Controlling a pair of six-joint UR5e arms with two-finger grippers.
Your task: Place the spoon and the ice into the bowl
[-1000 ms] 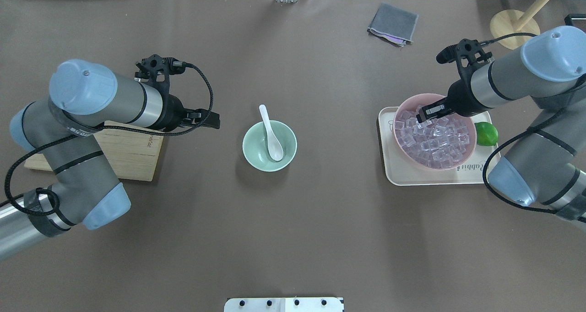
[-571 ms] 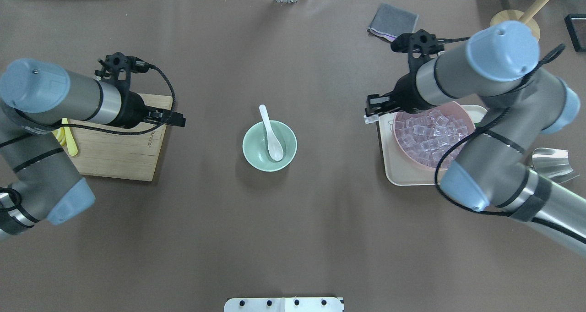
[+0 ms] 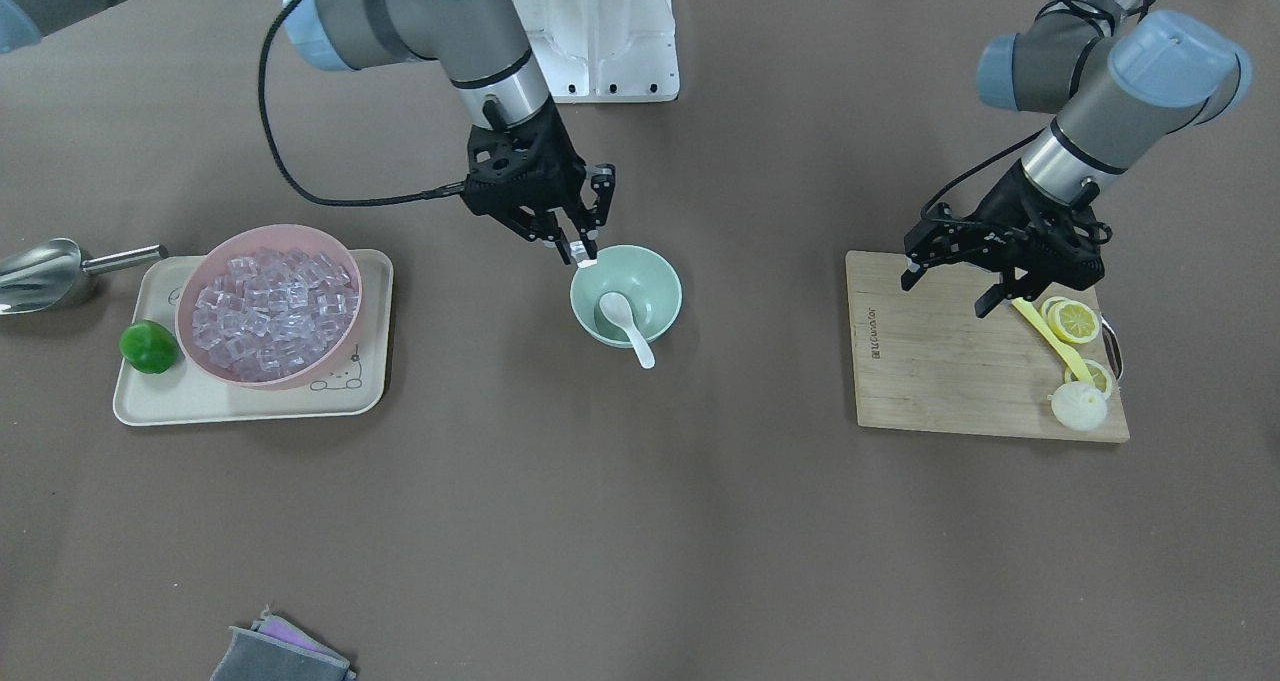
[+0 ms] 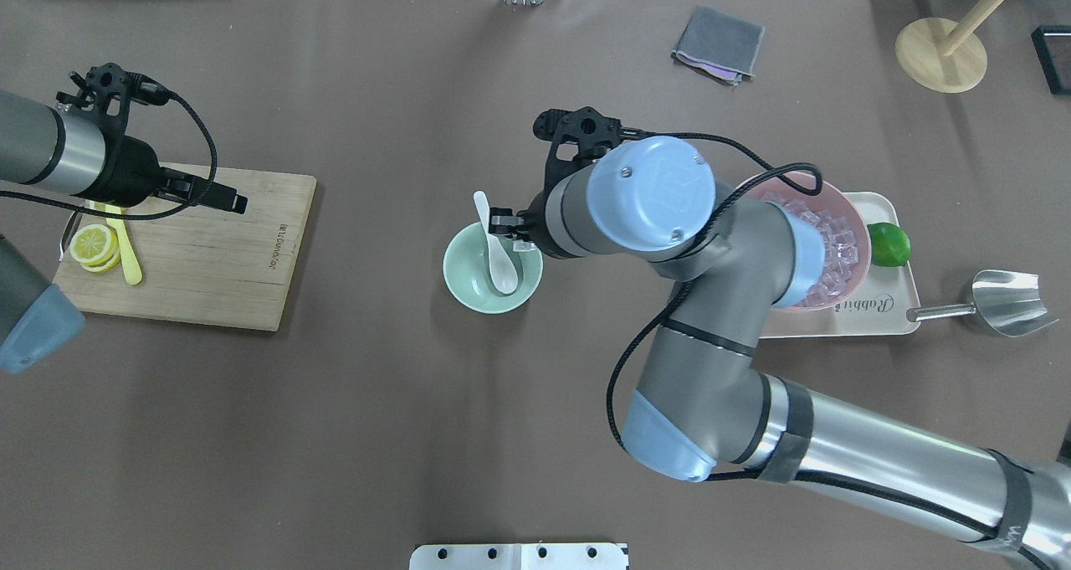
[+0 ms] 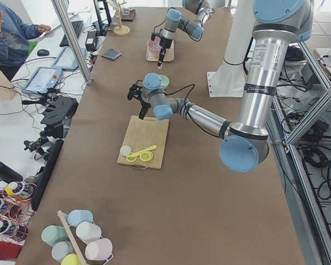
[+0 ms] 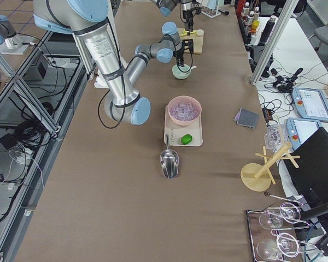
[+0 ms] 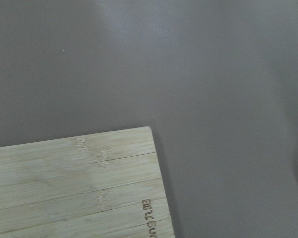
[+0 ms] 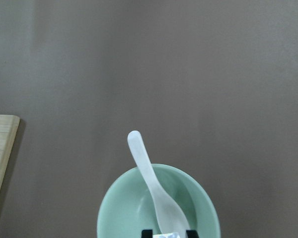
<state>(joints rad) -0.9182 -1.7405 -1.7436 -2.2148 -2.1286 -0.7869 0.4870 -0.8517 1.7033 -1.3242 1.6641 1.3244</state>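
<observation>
The mint-green bowl (image 4: 470,279) stands mid-table with the white spoon (image 4: 494,248) lying in it, handle over the far rim. My right gripper (image 4: 504,223) is shut on a clear ice cube (image 3: 583,254) and holds it above the bowl's right rim. The right wrist view shows the bowl (image 8: 120,214), the spoon (image 8: 151,183) and the cube (image 8: 168,235) between the fingertips. My left gripper (image 3: 947,291) is open and empty above the corner of the wooden board (image 4: 209,260).
A pink bowl of ice cubes (image 3: 268,301) and a lime (image 4: 889,243) sit on a cream tray (image 3: 250,401), with a metal scoop (image 4: 1004,302) beside it. Lemon slices (image 4: 92,243) and a yellow spoon (image 4: 127,256) lie on the board. A grey cloth (image 4: 719,43) lies at the far edge.
My right arm has swung from the pink bowl across to the mint-green bowl, carrying an ice cube. My left arm has drawn back to the left over the board.
</observation>
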